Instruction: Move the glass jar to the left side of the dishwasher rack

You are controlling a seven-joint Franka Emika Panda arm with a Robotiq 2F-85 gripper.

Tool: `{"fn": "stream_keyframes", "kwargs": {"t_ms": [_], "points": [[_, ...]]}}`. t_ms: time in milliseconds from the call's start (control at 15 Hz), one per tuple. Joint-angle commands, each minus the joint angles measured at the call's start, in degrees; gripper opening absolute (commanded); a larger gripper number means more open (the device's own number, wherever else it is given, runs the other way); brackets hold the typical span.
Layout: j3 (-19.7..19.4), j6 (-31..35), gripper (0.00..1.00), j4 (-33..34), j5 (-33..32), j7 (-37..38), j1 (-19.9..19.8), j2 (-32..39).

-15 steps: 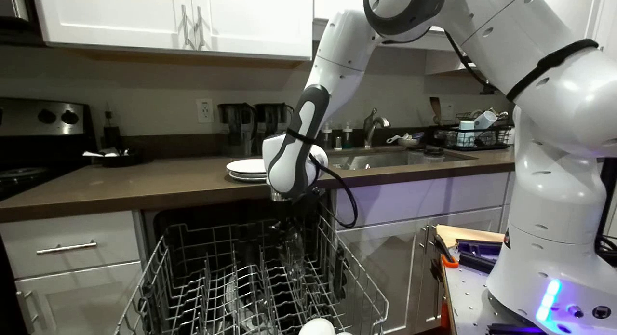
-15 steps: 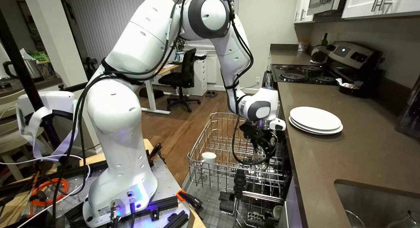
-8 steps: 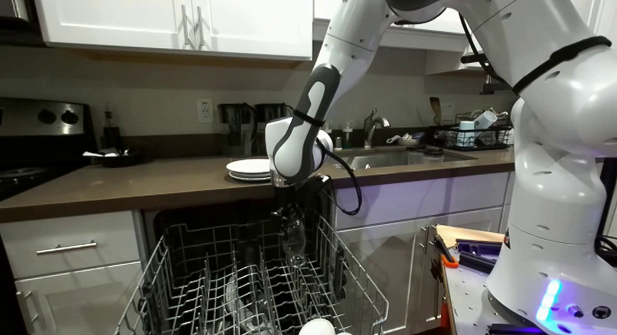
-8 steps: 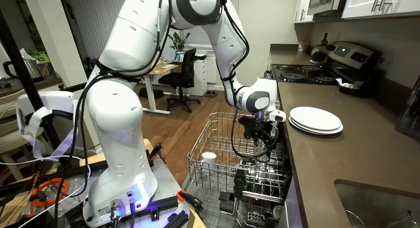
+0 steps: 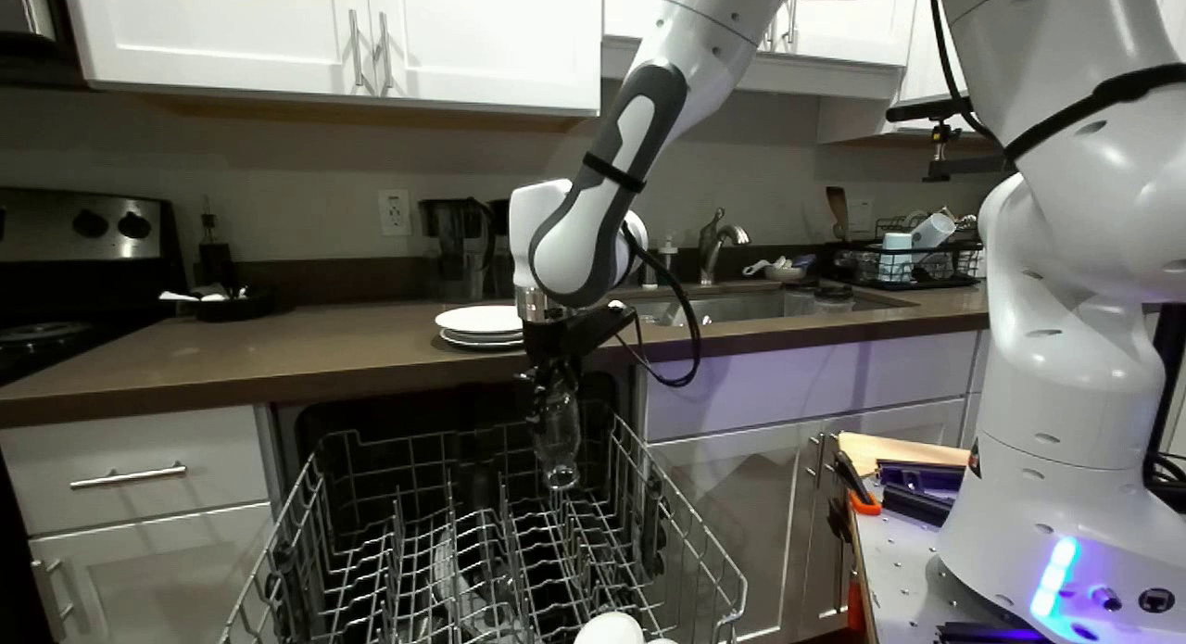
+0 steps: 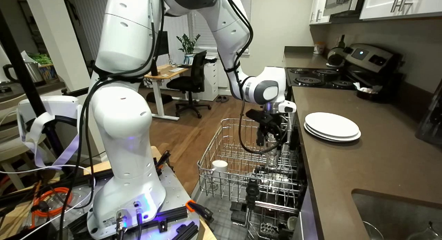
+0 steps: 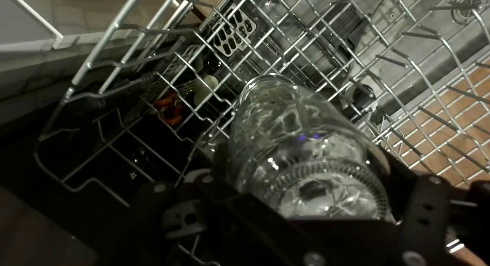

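Observation:
The glass jar (image 5: 558, 431) is clear and held upside down, mouth downward. It also shows in an exterior view (image 6: 272, 157) and, large, in the wrist view (image 7: 287, 120), its ridged base towards the camera. My gripper (image 5: 547, 385) is shut around the jar's base end, a finger on each side; it also shows in an exterior view (image 6: 271, 136) and in the wrist view (image 7: 310, 162). The dishwasher rack (image 5: 681, 502) is pulled out below; its wires also show in an exterior view (image 6: 210, 146) and the wrist view (image 7: 115, 26). The jar hangs above the rack's grid, near the dishwasher opening.
A stack of white plates (image 5: 479, 320) lies on the brown counter (image 6: 380, 157), close beside the arm. A white mug (image 6: 219, 166) stands in the rack. A white round object (image 5: 610, 628) and clear glassware (image 5: 491, 607) sit among the tines. Upright tines rise from the grid.
My gripper has risen steadily with the jar in it, lifting the jar up from among the rack's wires. The upper arm has swung up and back. The rack has not moved.

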Motion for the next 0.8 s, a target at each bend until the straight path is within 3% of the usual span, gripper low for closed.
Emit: {"fn": "stream_keyframes", "kwargs": {"t_ms": [0, 733], "points": [[1.0, -2.0, 0.62, -2.0, -2.8, 2.8, 1.1, -5.9], [9.8, -1.7, 0.62, 7.1, 0.5, 0.2, 1.5, -0.9]]}}
